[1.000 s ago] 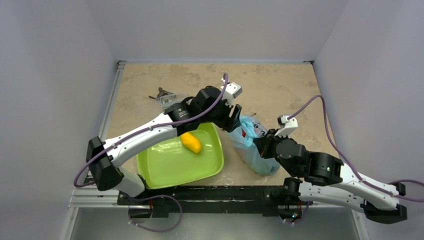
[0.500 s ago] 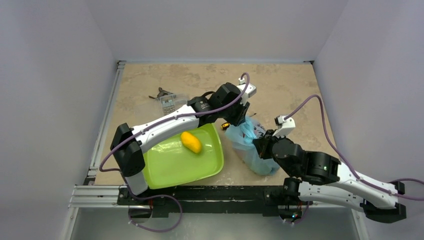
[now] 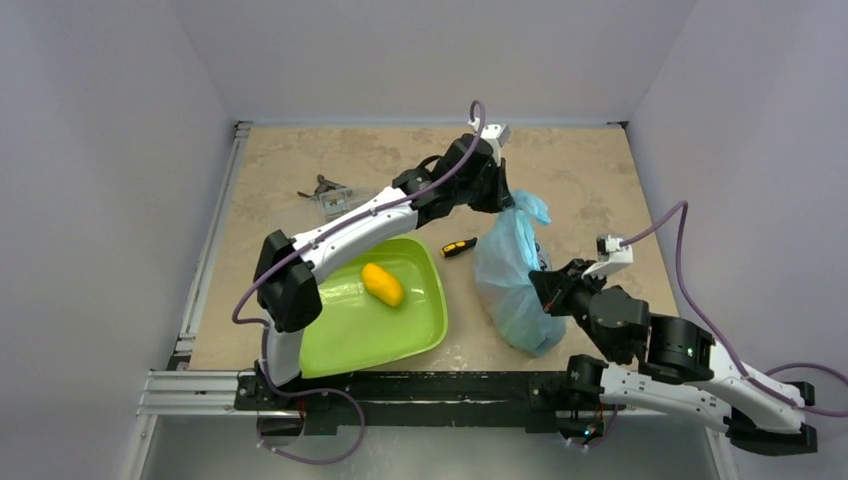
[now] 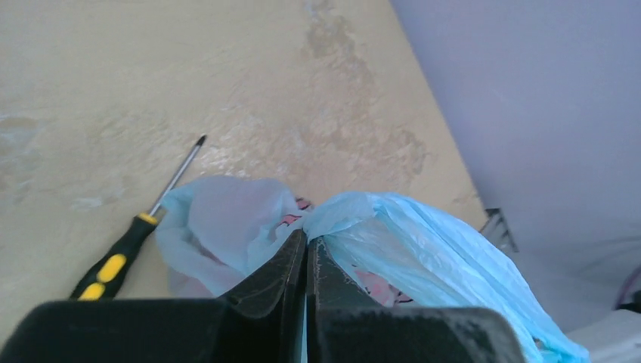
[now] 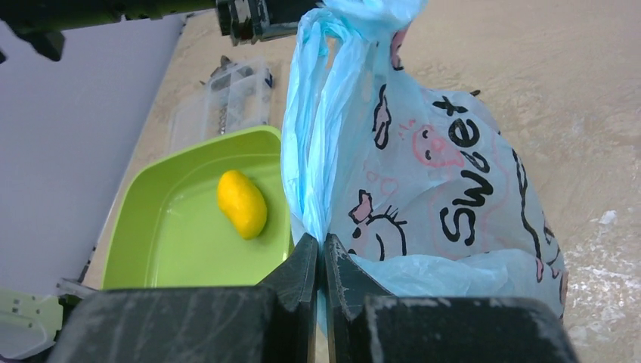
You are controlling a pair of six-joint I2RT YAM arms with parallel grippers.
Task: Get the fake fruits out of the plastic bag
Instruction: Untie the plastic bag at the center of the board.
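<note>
Left gripper (image 4: 306, 243): I see it clamped on the bag's (image 3: 515, 275) top.
Right gripper (image 5: 320, 253): clamped on the bag's near side.
Bag: upright, mid-table, just right of the tray (image 3: 425, 335).
Screwdriver (image 3: 459, 246): between tray and bag.

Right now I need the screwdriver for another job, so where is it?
In the top view the screwdriver lies near the centre, between the green tray's far right corner and the plastic bag's left side.

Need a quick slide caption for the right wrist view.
Right gripper shut on the blue plastic bag, beside a green tray holding one orange-yellow oval fruit.
</note>
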